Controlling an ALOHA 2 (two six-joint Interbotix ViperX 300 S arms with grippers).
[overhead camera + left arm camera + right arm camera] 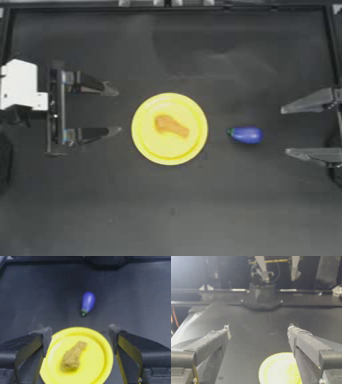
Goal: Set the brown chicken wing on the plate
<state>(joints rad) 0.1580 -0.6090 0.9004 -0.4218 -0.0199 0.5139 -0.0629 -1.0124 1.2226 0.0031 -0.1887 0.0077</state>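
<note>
The wing (172, 125) lies on the plate (148, 142) near its middle. The left gripper (112, 111) sits just left of the plate, jaws spread and empty. The right gripper (289, 130) waits at the right edge, also spread, with the eggplant (246, 134) between it and the plate.

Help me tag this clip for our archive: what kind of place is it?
Probably a robot lab bench, not a kitchen: a bare dark table, toy food on a yellow plate, and the open left gripper and right gripper parked at its sides.
</note>
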